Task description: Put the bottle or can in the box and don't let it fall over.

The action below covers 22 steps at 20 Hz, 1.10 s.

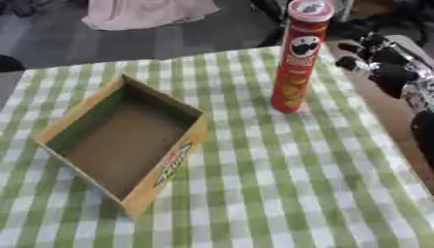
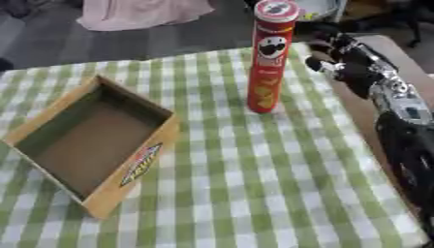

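Observation:
A tall red chips can (image 1: 298, 58) with a red lid stands upright on the green-and-white checked tablecloth (image 1: 280, 184), toward the far right. An open cardboard box (image 1: 118, 140) with yellow printed sides lies empty on the left half of the table. My right hand (image 2: 339, 58) comes in from the right edge, black with silver joints. It hovers just right of the can's upper half, a small gap away. Its fingers are relaxed and slightly bent toward the can, holding nothing. My left hand shows in neither view.
The table's right edge (image 2: 373, 121) runs close behind the can, under my right forearm (image 2: 407, 126). Beyond the far edge lie a dark floor and a pink cloth (image 1: 148, 12). Bare tablecloth stretches between the box and the can.

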Motion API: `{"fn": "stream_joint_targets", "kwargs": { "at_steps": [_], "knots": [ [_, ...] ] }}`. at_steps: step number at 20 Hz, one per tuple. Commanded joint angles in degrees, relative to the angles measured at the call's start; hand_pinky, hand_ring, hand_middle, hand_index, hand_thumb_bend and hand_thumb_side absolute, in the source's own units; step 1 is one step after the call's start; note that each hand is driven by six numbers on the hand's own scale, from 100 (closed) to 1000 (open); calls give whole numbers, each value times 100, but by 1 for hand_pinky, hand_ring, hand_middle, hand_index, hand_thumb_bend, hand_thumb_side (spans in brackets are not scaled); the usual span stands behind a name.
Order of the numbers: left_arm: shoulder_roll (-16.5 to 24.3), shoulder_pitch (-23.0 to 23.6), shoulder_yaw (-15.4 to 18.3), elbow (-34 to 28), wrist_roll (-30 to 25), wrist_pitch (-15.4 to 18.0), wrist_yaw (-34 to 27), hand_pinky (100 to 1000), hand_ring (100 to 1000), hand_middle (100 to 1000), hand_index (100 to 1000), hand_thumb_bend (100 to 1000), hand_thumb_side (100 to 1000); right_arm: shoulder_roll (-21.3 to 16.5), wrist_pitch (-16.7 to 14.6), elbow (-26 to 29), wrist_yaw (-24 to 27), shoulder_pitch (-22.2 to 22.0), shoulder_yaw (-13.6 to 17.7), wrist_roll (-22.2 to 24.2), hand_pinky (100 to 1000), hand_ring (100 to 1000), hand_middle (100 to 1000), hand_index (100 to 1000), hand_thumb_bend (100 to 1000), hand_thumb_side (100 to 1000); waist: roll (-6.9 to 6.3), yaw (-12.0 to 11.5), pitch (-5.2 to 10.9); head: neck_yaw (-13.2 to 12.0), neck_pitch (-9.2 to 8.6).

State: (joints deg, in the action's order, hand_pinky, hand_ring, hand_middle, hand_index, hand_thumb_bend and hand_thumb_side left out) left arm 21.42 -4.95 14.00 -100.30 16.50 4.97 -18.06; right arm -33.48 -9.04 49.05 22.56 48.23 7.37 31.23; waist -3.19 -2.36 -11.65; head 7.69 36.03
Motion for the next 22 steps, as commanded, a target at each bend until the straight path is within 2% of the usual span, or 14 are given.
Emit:
{"fn": "stream_joint_targets", "kwargs": {
  "at_steps": [1,8,10,22],
  "knots": [
    [80,-77,76,-60,-23,15,-15,1000,660,857,784,109,697,-111,-61,182,82,137,49,-111,752,1000,1000,999,516,100,9,-15,7,13,-110],
    [54,-123,79,-66,-32,10,-15,1000,659,858,784,110,699,-78,-114,276,74,186,5,-84,776,1000,1000,1000,483,107,15,-36,-98,27,-172],
    [46,-126,83,-62,-33,6,-15,1000,658,858,783,110,700,-72,-109,287,51,204,-2,-37,778,1000,1000,1000,460,144,22,-42,-115,34,-182],
    [36,-169,83,-72,-65,0,-15,1000,657,859,784,109,700,-14,-119,302,12,334,-6,-75,787,1000,1000,1000,449,176,34,-80,-197,78,-287]
  ]
}}
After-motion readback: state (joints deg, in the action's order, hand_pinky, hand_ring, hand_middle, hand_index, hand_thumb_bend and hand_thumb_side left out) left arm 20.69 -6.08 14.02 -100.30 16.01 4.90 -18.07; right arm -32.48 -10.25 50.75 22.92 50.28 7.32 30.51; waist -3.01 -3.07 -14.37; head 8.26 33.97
